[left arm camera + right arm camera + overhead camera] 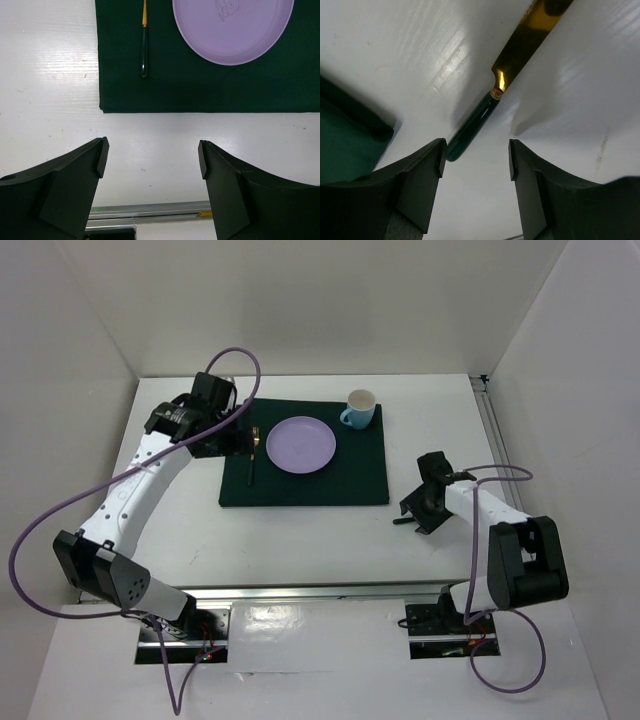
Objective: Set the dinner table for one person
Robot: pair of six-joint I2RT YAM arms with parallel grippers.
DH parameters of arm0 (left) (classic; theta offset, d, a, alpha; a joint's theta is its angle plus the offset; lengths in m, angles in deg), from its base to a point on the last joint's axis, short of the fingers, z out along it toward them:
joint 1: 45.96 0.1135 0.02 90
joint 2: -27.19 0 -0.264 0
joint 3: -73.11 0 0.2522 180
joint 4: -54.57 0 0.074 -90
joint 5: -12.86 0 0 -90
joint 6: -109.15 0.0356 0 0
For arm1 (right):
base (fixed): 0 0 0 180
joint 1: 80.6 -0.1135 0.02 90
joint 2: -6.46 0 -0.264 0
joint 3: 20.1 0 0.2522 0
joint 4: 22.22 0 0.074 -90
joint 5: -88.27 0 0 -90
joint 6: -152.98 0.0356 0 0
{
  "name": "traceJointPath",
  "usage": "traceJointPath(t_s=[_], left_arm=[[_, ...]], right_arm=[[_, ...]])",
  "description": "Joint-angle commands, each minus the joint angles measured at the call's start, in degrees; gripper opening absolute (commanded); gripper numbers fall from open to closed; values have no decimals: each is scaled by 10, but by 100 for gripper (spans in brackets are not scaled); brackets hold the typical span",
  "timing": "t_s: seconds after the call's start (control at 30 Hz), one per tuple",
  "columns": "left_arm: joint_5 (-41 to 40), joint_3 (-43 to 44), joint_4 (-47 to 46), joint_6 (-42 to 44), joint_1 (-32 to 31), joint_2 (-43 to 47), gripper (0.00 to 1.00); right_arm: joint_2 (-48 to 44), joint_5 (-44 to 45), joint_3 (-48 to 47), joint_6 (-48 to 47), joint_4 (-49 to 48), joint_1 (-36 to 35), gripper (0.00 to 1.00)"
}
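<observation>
the right gripper (475, 150) hangs low over the dinner table (395, 40), its two matte black, wedge-shaped fingers (415, 185) moderately apart with nothing clamped between them. just ahead of the gap lies a knife (495, 93): a flat, polished gold blade joined to a rounded, glossy dark green handle. it rests flat on the smooth white surface, and the butt of the handle sits close to the left-hand fingertip; whether they touch cannot be told. a corner of the dark green cloth mat (340, 145) shows at the left of that view

the left gripper (152, 150) is spread wide and holds nothing, its blocky black fingers (75, 185) above bare tabletop just off the mat's near edge. on the mat a slim utensil (144, 45) with a gold shaft and dark rounded handle lies straight, just beside a round, shallow lilac plate (232, 30) with a faint moulded figure in its centre; the utensil's head is out of view

from above, the mat lies in the middle of the glossy white tabletop. a pale blue mug (360, 408) with a cream interior stands at its far right corner, and a silver metal rail (300, 592) runs along the near edge
</observation>
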Motion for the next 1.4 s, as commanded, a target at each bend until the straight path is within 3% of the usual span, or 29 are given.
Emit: traceJointPath(t_s=[0.0,0.17,0.3,0.33,0.4,0.6,0.63,0.8,0.83,0.9,1.03,1.2,1.37], left_arm=[[0,-10,-10,10,-2,35,90],[0,-20,-10,10,-2,40,92],[0,-25,-10,10,-2,40,92],[0,-31,-10,10,-2,40,92],[0,-31,-10,10,-2,40,92],[-6,-31,-10,10,-2,40,92],[-6,-31,-10,10,-2,35,92],[-12,-31,-10,15,-2,35,92],[-12,-31,-10,15,-2,35,92],[-17,-31,-10,15,-2,35,92],[-17,-25,-10,15,-2,25,92],[-35,-13,1,-2,-2,6,92],[-48,0,12,-2,-2,1,92]], right_arm=[[22,-1,12,20,-62,6,64],[44,20,18,43,-67,6,59],[50,32,31,54,-79,6,46],[66,32,23,54,-74,6,37],[94,38,13,54,-60,6,36],[114,67,-26,47,-28,-8,2],[96,82,-40,40,-22,-16,0],[44,110,-89,-61,-5,-49,0],[32,100,-99,-141,-19,-55,0],[32,50,-127,-252,-26,-66,0],[66,-46,-192,-349,-1,-101,0],[111,-99,-214,-404,-24,-133,0],[177,-100,-271,-410,-38,-139,0]])
